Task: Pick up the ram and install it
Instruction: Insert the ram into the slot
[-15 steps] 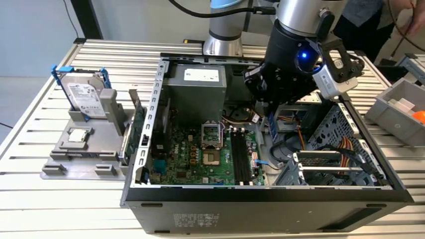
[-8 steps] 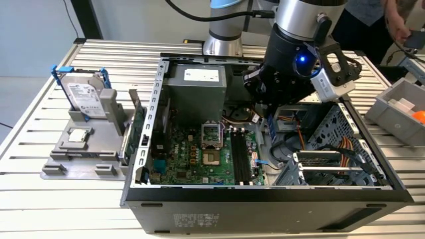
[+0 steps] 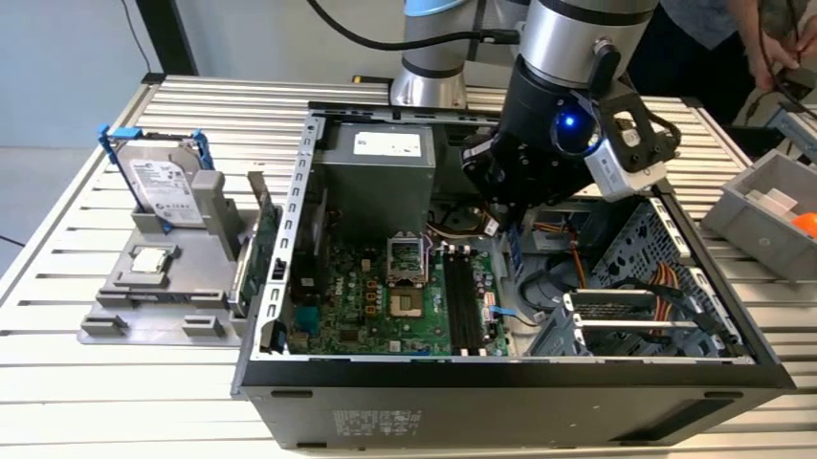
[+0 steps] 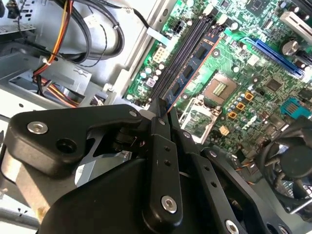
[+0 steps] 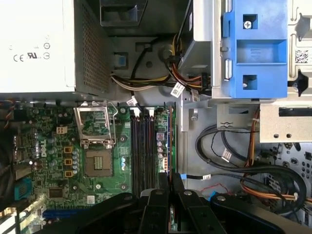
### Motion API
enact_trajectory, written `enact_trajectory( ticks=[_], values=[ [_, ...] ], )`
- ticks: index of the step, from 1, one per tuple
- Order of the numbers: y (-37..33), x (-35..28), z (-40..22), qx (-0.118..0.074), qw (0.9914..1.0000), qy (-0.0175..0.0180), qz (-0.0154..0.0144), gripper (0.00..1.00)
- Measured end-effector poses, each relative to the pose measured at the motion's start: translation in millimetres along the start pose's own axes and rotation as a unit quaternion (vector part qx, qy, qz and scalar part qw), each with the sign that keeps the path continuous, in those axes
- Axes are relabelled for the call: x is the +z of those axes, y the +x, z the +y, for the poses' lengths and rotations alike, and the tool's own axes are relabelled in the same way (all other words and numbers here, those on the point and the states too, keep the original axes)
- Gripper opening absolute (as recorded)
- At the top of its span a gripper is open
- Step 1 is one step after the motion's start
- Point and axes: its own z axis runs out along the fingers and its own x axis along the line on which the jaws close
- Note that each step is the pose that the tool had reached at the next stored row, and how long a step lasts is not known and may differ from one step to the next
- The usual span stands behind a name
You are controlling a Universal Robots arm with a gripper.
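A: What is the biggest thing there?

B: The slatted metal desk. An open computer case lies on it toward the front edge in the exterior view, and takes up most of the middle.

A: And the arm?

B: The arm reaches down into the case from the desk's far edge. Its wrist is over the case's middle.

A: What is inside the case?

B: A gray power supply sits at the case's far wall. Below it in the exterior view lies the green motherboard, with 1 bare processor socket and a row of long black slots just beside it.

A: Anything outside the case?

B: A gray fixture near the desk's edge on the exterior view's left, with 1 hard drive standing upright in it. A gray bin sits at the opposite edge.

A: How is the end effector?

B: The end effector is clenched on the ram, with the 2 black fingers pressed to either side of the middle of the stick.

A: Where is the ram, then?

B: In both wrist views it juts out from the fingertips, edge down and running parallel to the black slots. In the first wrist view the ram lines up with the side of the slot row nearest the motherboard's edge, away from the socket. Whether it touches a slot I cannot tell
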Motion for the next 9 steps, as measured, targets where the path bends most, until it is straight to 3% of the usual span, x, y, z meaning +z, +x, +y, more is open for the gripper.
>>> enact_trajectory(
  ticks=[9],
  values=[
    [1.2,6.4,0.0,0.008,0.99997,0.0013,-0.0003,0.00]
  ],
)
